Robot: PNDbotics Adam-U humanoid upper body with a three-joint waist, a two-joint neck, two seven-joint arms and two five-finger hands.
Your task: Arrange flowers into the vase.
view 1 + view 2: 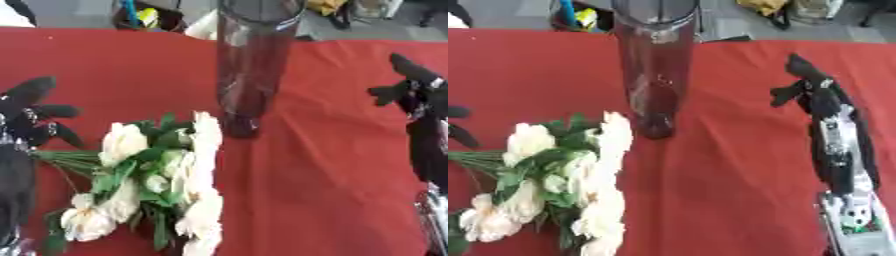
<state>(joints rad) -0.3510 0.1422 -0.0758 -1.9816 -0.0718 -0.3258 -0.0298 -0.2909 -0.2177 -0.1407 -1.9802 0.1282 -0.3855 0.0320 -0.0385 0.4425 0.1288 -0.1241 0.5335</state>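
A tall clear glass vase (251, 65) stands upright on the red tablecloth (332, 165) at the middle back, with no flowers in it. A bunch of cream-white flowers (157, 180) with green leaves lies flat at the lower left, its stems (66, 161) pointing left. My left hand (33, 117) hovers at the left edge just above the stems, fingers spread and relaxed, holding nothing. My right hand (807, 85) is at the right, fingers somewhat bent and pointing left, well apart from the vase and holding nothing.
The table's far edge runs along the top, with clutter on the floor behind it (144, 17). Bare red cloth lies between the vase and my right arm (842, 150).
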